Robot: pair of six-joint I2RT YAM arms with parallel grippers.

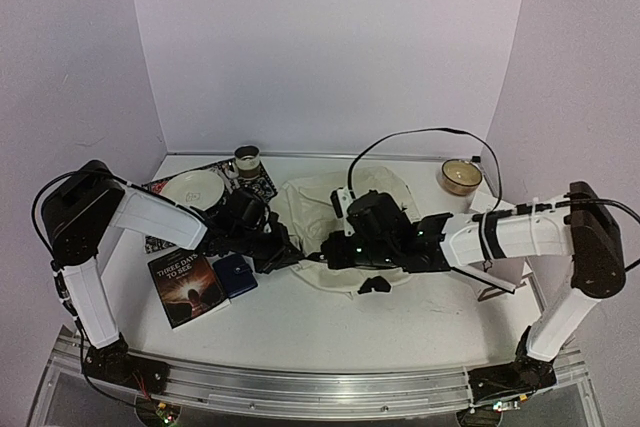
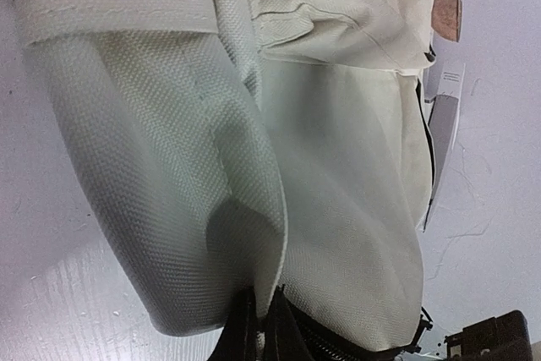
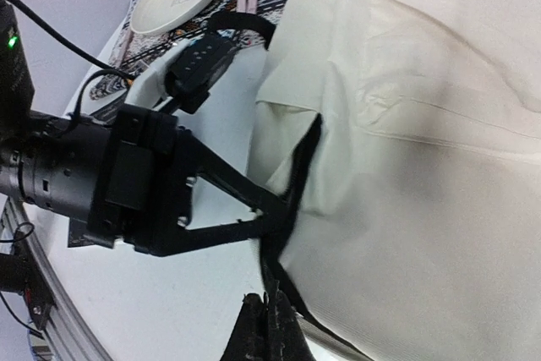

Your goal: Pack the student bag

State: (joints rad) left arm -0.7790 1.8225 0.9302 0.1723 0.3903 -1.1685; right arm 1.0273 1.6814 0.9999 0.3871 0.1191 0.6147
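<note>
The student bag (image 1: pixel 345 209), cream fabric with black zipper edging, lies in the middle of the table. My left gripper (image 1: pixel 292 253) is at its near left edge, shut on a fold of the cream fabric (image 2: pixel 254 234); its fingertips (image 2: pixel 259 327) pinch that fold. My right gripper (image 1: pixel 328 247) is close beside it, shut on the bag's black zipper edge (image 3: pixel 297 183), with its fingertips (image 3: pixel 269 319) closed on the strip. The right wrist view shows the left gripper (image 3: pixel 283 207) pinching the same edge a little higher up. The bag's inside is hidden.
A book (image 1: pixel 186 287) and a small dark blue case (image 1: pixel 237 275) lie left of the bag. A white plate (image 1: pixel 193 189) sits on a patterned mat, with a cup (image 1: pixel 247 160) behind it. A wooden bowl (image 1: pixel 460 176) stands at the back right. A black buckle (image 1: pixel 375 284) lies near the bag's front.
</note>
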